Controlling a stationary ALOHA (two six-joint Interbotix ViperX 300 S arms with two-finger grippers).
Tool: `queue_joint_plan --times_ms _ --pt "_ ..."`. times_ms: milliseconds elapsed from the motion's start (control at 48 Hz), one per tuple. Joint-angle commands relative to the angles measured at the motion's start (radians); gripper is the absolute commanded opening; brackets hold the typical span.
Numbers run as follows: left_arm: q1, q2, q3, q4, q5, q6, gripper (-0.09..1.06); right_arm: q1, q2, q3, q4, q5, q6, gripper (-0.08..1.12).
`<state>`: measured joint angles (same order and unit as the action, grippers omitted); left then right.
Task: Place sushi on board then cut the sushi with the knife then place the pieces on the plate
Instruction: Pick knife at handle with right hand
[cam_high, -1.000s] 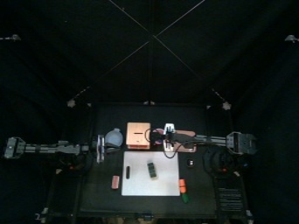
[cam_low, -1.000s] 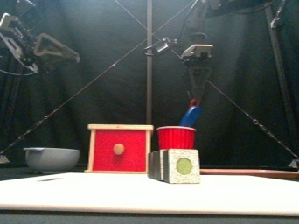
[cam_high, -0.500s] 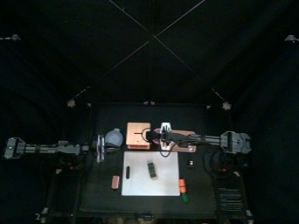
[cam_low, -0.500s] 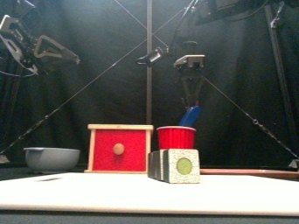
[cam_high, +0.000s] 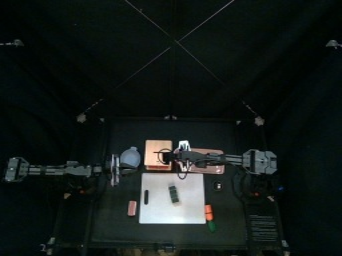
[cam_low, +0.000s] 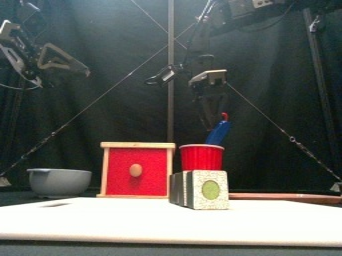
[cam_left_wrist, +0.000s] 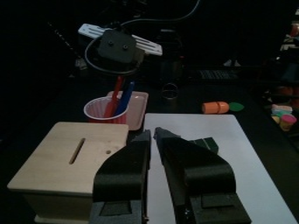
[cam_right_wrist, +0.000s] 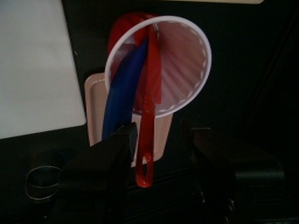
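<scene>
The dark green sushi roll (cam_low: 201, 188) (cam_high: 175, 194) lies on the white board (cam_low: 80, 222) (cam_high: 154, 205). Behind it stands the red cup (cam_low: 202, 157) (cam_right_wrist: 176, 66), holding a blue knife (cam_low: 218, 130) (cam_right_wrist: 121, 101) and a red knife (cam_right_wrist: 142, 122). My right gripper (cam_low: 209, 100) (cam_right_wrist: 156, 140) hangs open just above the cup, and in the right wrist view the red knife's handle lies between its jaws. The pink plate (cam_right_wrist: 96, 105) (cam_high: 211, 171) lies beside the cup. My left gripper (cam_left_wrist: 153, 134) (cam_high: 118, 172) rests part open at the table's left, raised.
A wooden box (cam_low: 136, 170) (cam_high: 160, 152) with a red drawer front stands left of the cup. Further left is the blue-grey bowl (cam_low: 59, 180) (cam_high: 130, 157). Small toy foods (cam_high: 132, 207) (cam_high: 211, 213) lie on either side of the board.
My right gripper has moved left and lower, still above the cup. The blue knife has shifted slightly. The left arm has not moved.
</scene>
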<state>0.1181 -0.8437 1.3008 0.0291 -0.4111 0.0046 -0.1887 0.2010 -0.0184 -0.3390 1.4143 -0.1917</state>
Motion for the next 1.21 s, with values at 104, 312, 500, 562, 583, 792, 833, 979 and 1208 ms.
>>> queue_joint_plan --times_ms 104,312,500,562,583,792,833,979,1208 --pt "0.003 0.002 -0.008 -0.002 -0.006 0.002 0.55 -0.012 -0.014 -0.028 0.002 0.021 -0.012 0.78" --pt "0.005 0.002 -0.008 -0.002 -0.005 0.002 0.55 -0.025 0.006 -0.034 0.002 0.025 -0.020 0.78" --pt "0.005 0.002 -0.006 -0.002 -0.006 0.002 0.55 -0.035 0.018 -0.032 0.002 0.025 -0.029 0.78" --pt "0.005 0.002 -0.005 -0.002 -0.005 0.002 0.55 -0.035 0.020 -0.034 0.003 0.025 -0.032 0.78" --pt "0.005 0.002 -0.005 -0.002 -0.005 0.002 0.55 -0.035 0.020 -0.035 0.006 0.025 -0.032 0.77" --pt "0.009 0.002 -0.003 -0.002 -0.005 0.002 0.55 -0.037 0.023 -0.032 0.028 0.025 -0.034 0.63" --pt "0.009 0.002 -0.003 -0.002 -0.006 0.002 0.55 -0.037 0.025 -0.032 0.032 0.026 -0.034 0.59" --pt "0.009 0.002 -0.002 -0.002 -0.006 0.000 0.55 -0.048 0.029 -0.040 0.055 0.032 -0.035 0.52" --pt "0.011 0.002 -0.002 -0.002 -0.006 0.000 0.55 -0.063 0.029 -0.071 0.104 0.046 -0.035 0.46"
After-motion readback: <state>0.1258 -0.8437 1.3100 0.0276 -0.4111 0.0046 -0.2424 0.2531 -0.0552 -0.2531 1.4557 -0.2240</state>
